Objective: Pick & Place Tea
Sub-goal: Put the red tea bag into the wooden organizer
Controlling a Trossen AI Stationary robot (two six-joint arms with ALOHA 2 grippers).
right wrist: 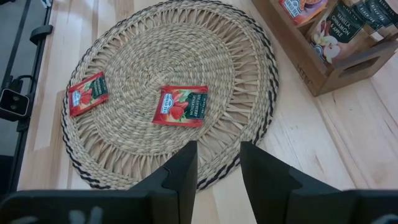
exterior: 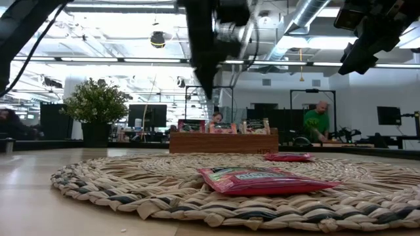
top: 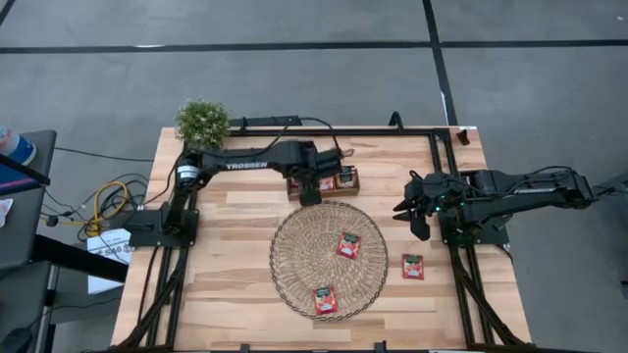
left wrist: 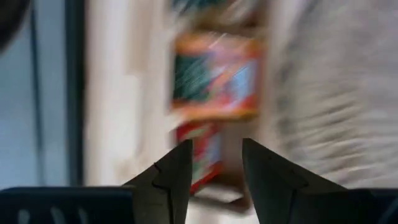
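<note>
Nearest, three tea sachets point(top: 325, 300) lie flat: two on the woven mat point(top: 294, 250), one on the bare tabletop point(top: 235, 294) to its right. Farther, the right hand point(top: 412, 218) waits, parted, empty. Farthest, the left hand point(top: 310, 192), slightly parted and empty, moves fast above the tray point(top: 349, 191); it should descend squarely over one sachet's edges.

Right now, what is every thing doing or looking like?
Left pincer: open, empty, over the wooden tray.
Right pincer: open, empty, right of the mat.
Wooden tray: holds upright tea sachets.
Woven mat: flat, two sachets on it.
Third sachet: flat on the table.
Plant: upright.
</note>
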